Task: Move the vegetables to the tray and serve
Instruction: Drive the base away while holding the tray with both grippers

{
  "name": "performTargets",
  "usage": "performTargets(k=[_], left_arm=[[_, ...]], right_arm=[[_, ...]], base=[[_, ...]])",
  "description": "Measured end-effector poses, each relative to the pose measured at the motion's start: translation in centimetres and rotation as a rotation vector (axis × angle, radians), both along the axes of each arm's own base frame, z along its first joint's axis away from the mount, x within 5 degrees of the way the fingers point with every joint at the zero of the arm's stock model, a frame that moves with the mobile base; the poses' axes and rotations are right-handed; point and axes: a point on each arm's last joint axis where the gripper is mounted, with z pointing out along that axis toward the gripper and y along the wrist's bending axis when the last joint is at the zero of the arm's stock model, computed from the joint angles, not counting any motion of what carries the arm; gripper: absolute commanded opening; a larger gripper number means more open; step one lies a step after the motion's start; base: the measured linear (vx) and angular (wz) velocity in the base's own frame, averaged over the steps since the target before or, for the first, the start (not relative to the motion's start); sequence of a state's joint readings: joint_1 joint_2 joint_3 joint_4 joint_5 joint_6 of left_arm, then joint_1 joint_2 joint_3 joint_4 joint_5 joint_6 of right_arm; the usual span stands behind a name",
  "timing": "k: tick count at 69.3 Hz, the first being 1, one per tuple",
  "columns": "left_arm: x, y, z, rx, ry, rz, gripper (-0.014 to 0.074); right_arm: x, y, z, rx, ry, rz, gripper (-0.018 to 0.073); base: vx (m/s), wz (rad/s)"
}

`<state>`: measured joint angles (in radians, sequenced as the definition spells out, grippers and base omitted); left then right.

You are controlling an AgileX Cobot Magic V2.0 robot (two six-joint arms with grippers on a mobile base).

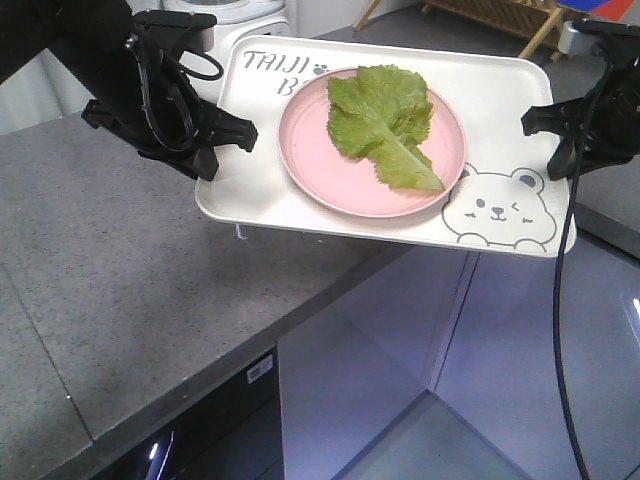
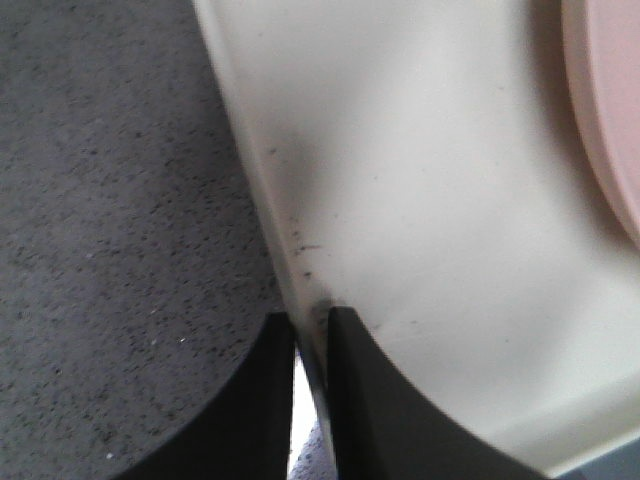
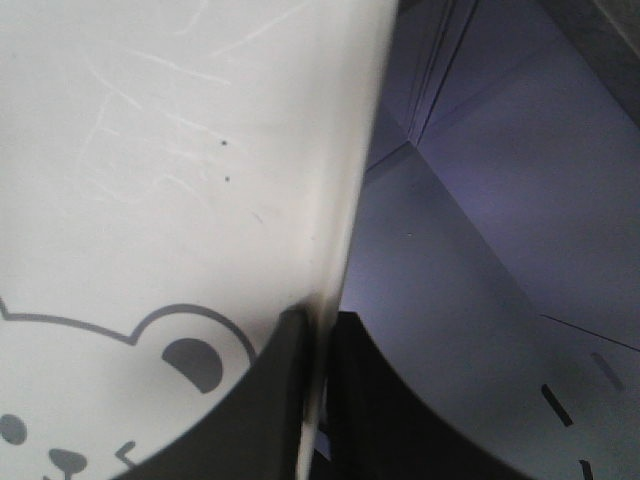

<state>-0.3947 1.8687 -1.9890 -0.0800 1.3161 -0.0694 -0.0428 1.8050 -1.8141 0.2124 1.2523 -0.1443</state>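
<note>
Lettuce (image 1: 385,125) lies flat on the pink plate (image 1: 305,165), which sits in the middle of the tray (image 1: 520,105). The plate covers part of the tray's lettering, so I read only "TAIJI B" at the far left corner. The bear face (image 1: 495,208) at the near right corner is in full view.

My left gripper (image 1: 222,148) is clamped on the tray's left rim and my right gripper (image 1: 552,140) on its right rim. From the front view I see only the upper finger of each; the lower ones are tucked under the tray. The left wrist view confirms it: the left gripper (image 2: 310,400) has one dark finger on each side of the rim, with the tray (image 2: 420,200) filling the right part of the frame and a sliver of plate (image 2: 610,120) cut off at the edge. The right gripper (image 3: 315,400) pinches the rim just beside the bear's ear (image 3: 190,362), though that view is soft and close.

Both arms reach steeply down from either side of the tray, and both run out of frame. The tray's left half hangs over the grey counter (image 1: 110,280); its right half juts past the counter's edge. I cannot tell the gap under the tray.
</note>
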Motion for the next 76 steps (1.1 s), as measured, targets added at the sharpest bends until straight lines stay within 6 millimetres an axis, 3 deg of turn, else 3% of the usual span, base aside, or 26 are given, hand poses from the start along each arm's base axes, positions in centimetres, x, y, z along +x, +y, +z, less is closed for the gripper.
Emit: performTargets(k=[76], left_arm=[[0.0, 0.0, 0.0, 0.0, 0.0, 0.0, -0.0006]], right_arm=[[0.0, 0.0, 0.0, 0.0, 0.0, 0.0, -0.0006]], base=[[-0.02, -0.35]])
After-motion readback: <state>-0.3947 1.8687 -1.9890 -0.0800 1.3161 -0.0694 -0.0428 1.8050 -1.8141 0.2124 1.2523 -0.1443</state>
